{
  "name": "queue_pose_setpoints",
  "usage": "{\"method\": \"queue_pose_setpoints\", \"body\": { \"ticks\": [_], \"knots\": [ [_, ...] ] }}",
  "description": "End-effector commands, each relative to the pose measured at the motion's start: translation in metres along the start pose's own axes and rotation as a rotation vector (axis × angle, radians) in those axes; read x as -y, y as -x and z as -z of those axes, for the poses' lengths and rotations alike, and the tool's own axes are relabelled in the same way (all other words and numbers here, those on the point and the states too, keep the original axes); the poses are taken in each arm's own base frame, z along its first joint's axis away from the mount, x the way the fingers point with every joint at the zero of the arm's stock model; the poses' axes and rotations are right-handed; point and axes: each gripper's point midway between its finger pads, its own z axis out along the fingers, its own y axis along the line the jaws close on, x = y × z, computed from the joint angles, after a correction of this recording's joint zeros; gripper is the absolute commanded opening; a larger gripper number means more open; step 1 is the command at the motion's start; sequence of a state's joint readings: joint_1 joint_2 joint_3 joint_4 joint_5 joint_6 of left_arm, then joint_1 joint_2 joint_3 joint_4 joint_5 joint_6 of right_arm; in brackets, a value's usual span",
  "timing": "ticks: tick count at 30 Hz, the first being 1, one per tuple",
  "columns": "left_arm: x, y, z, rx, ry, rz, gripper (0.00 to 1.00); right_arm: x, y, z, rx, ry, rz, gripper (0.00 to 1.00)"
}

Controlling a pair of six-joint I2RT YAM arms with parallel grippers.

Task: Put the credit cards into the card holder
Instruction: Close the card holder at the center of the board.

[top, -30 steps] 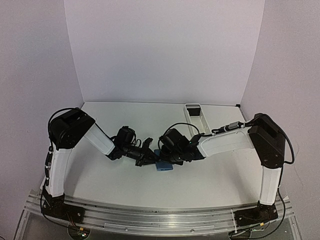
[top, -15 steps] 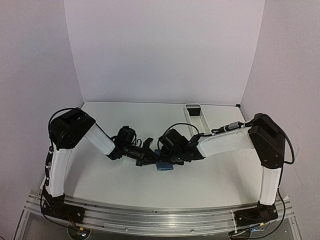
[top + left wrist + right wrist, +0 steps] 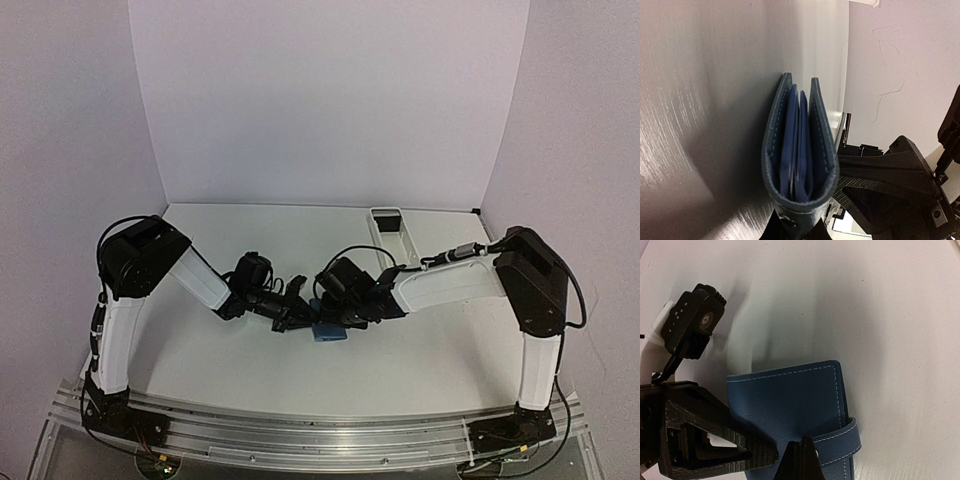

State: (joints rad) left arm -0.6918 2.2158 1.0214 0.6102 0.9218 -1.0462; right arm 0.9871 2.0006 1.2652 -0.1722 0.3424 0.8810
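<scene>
Near the middle of the desk [image 3: 250, 372], the left gripper [image 3: 792, 229] pinched the card holder [image 3: 797, 150] by its fold; the right gripper [image 3: 801, 460] sat shut at the snap tab [image 3: 841, 437] (holding it or not, unclear). Opposing pulls could wrench it loose.

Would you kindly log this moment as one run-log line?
left tool: shut on card holder | right tool: shut, tips beside strap | credit cards: none visible
</scene>
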Motion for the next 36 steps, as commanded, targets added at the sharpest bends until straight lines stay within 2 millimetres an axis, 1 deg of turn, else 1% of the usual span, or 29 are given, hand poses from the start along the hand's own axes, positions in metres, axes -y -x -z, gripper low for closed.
{"method": "queue_pose_setpoints", "body": {
  "ticks": [1,4,7,9,11,12,14,18,21,25,27,28,32,36],
  "knots": [
    [-0.103,-0.049,-0.004,-0.067,0.25,0.272,0.0,-0.017,0.017,0.009,0.058,0.099,-0.058,0.0],
    [-0.103,-0.048,-0.003,-0.068,0.248,0.272,0.0,-0.021,0.014,0.003,0.041,0.109,-0.058,0.0],
    [-0.103,-0.049,-0.004,-0.07,0.248,0.271,0.0,-0.019,0.012,0.001,0.037,0.102,-0.065,0.0],
    [-0.104,-0.05,-0.003,-0.07,0.251,0.274,0.0,-0.017,0.014,0.004,0.049,0.099,-0.071,0.0],
    [-0.105,-0.051,-0.003,-0.071,0.252,0.275,0.0,-0.017,0.019,0.011,0.068,0.104,-0.074,0.0],
    [-0.104,-0.052,-0.003,-0.072,0.251,0.275,0.0,-0.014,0.024,0.016,0.086,0.099,-0.084,0.0],
    [-0.104,-0.052,-0.003,-0.073,0.249,0.274,0.0,-0.01,0.025,0.021,0.1,0.091,-0.095,0.0],
    [-0.103,-0.051,-0.003,-0.073,0.247,0.273,0.0,-0.009,0.025,0.023,0.1,0.092,-0.104,0.0],
    [-0.104,-0.051,-0.003,-0.072,0.248,0.275,0.0,-0.014,0.029,0.025,0.109,0.105,-0.1,0.0],
    [-0.103,-0.049,-0.004,-0.07,0.245,0.275,0.0,-0.02,0.024,0.017,0.086,0.123,-0.101,0.0],
    [-0.103,-0.049,-0.004,-0.07,0.245,0.275,0.0,-0.019,0.022,0.014,0.083,0.123,-0.107,0.0],
    [-0.103,-0.049,-0.004,-0.07,0.245,0.275,0.0,-0.014,0.019,0.011,0.08,0.112,-0.111,0.0],
    [-0.104,-0.051,-0.003,-0.073,0.247,0.281,0.0,-0.017,0.021,0.009,0.098,0.127,-0.103,0.0],
    [-0.104,-0.051,-0.004,-0.076,0.245,0.282,0.0,-0.005,0.011,0.004,0.078,0.101,-0.11,0.0]
  ]
}}
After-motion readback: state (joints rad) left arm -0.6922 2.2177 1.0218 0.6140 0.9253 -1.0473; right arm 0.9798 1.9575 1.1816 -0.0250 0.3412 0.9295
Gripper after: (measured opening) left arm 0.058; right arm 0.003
